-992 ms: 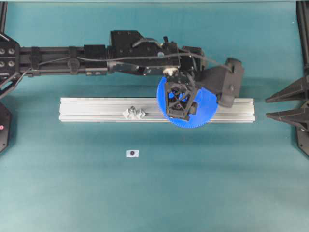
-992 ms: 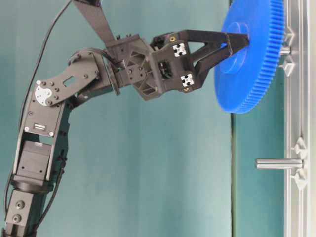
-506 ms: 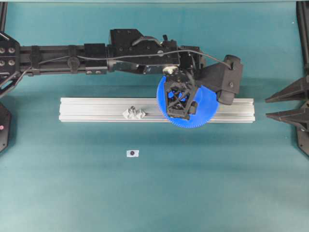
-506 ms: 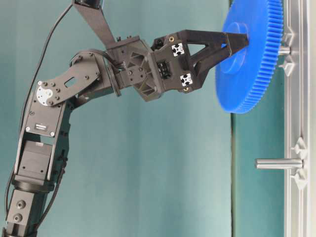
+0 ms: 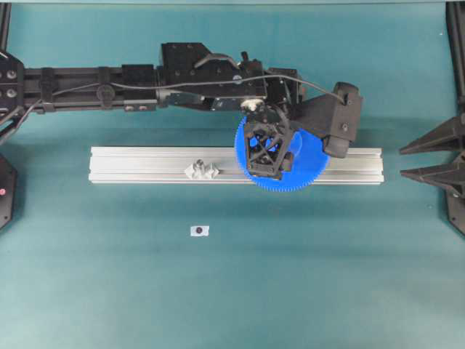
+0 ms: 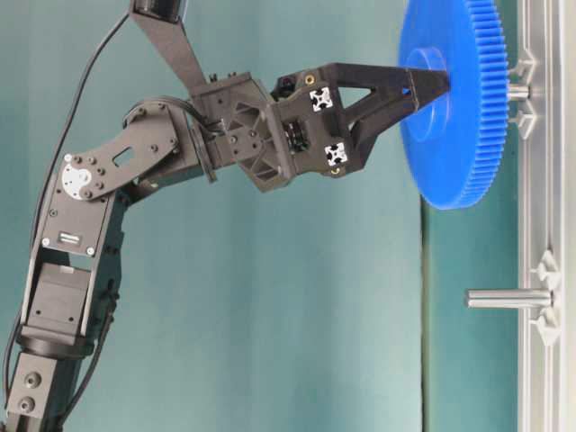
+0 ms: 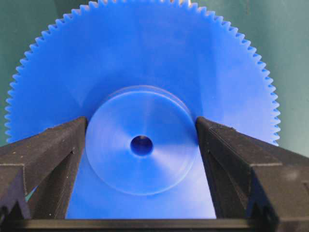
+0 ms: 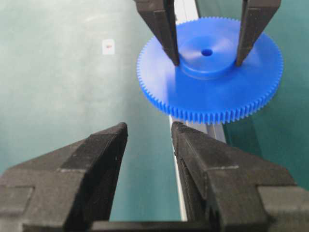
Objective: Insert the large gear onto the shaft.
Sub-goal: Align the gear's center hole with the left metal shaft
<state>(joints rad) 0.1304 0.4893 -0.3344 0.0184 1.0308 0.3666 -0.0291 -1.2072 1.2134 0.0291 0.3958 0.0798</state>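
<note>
Large gear (image 7: 145, 87) sits over the shaft (image 6: 517, 91) (hub gripped).

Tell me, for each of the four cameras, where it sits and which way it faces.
Overhead: above the table, facing down at the rail; left arm shows.
Table-level: low, sideways, picture turned; the left gripper holds the large gear at the shaft.
Left wrist: faces the gear's hub between its own fingers.
Right wrist: behind the open right gripper, facing the gear.
All four share the gear.
</note>
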